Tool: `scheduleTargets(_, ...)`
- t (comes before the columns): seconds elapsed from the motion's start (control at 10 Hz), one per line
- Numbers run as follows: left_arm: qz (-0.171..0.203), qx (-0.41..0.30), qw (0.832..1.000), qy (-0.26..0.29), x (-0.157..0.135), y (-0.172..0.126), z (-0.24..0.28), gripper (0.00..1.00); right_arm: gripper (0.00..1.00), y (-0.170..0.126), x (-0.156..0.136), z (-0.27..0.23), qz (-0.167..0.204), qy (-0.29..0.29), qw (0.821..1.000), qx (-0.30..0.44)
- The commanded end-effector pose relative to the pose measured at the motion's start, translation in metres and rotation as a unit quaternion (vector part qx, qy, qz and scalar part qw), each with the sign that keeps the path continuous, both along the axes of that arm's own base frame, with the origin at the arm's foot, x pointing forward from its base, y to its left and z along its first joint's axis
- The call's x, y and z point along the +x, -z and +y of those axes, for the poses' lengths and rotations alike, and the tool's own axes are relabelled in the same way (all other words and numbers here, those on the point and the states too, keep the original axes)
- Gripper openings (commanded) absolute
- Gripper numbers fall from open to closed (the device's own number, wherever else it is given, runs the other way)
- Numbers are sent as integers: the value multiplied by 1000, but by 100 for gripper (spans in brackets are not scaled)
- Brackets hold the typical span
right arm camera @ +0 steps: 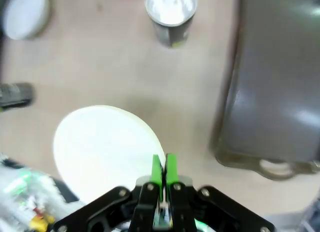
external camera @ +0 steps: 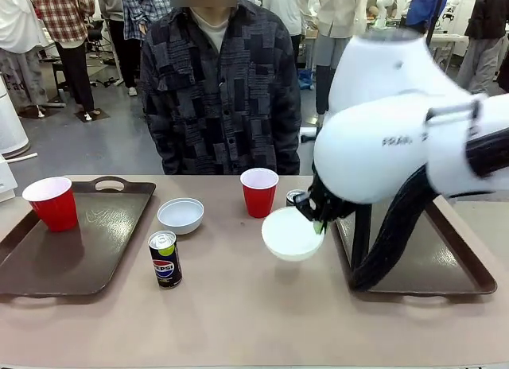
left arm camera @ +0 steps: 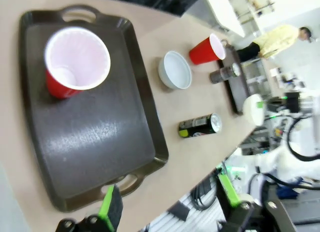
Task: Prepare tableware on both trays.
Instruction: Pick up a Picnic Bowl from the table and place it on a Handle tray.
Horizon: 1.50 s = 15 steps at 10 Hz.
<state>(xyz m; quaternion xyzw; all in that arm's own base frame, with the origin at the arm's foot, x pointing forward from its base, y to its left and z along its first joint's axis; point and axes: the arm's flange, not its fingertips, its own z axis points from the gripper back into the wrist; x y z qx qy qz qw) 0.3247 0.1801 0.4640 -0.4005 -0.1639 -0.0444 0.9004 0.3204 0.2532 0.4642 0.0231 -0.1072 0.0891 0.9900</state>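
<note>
My right gripper [external camera: 319,219] has its green pads pinched on the rim of a white bowl [external camera: 288,235], centre-right in the front frame, just left of the right tray [external camera: 445,262]. The black-silver can [external camera: 294,196] and a red cup [external camera: 259,192] stand just behind it. My left gripper [left arm camera: 168,193], jaws spread wide, hangs at the bottom of its wrist frame above the left tray [left arm camera: 100,142], which carries the other red cup [left arm camera: 75,62]. The second bowl [external camera: 180,215] and the Pepsi can [external camera: 165,258] sit on the table between the trays.

bare floor of right tray [right arm camera: 280,82], black-silver can [right arm camera: 171,12] upright just off its left rim
</note>
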Motion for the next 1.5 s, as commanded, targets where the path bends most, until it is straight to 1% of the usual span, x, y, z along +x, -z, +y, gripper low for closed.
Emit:
scheduleTargets(0.0, 1, -7, 1000, -8, 0, -2, 1, 100, 0, -15, -1, 0, -2, 17, 1000, 10)
scheduleTargets(0.2, 1, -7, 1000, -8, 0, -2, 1, 100, 0, -17, 2, -14, 12, 16, 1000, 2)
scheduleTargets(0.3, 1, -7, 1000, -8, 0, -2, 1, 100, 0, -19, 7, -30, 22, 12, 1000, -8)
scheduleTargets(0.4, 1, -7, 1000, -8, 0, -2, 1, 100, 0, -29, 11, -55, 32, 1, 999, -22)
scheduleTargets(0.5, 1, -7, 1000, -8, 0, -2, 1, 100, 0, -42, 14, -84, 30, 5, 999, -21)
scheduleTargets(0.7, 1, -7, 1000, -8, 0, -2, 1, 100, 0, -63, 24, -146, 36, 28, 999, -8)
scheduleTargets(0.9, 1, -7, 1000, -8, 0, -2, 1, 100, 0, -71, 36, -202, 36, 54, 998, 6)
scheduleTargets(1.0, 1, -7, 1000, -8, 0, -2, 1, 100, 0, -73, 40, -221, 32, 56, 998, 19)
scheduleTargets(1.1, 1, -7, 1000, -8, 0, -2, 1, 100, 0, -73, 44, -234, 26, 75, 996, 29)
scheduleTargets(1.2, 1, -7, 1000, -8, 0, -2, 1, 100, 0, -74, 33, -217, 31, 61, 997, 19)
scheduleTargets(1.4, 1, -7, 1000, -8, 0, -2, 1, 100, 0, -74, 33, -217, 31, 61, 997, 19)
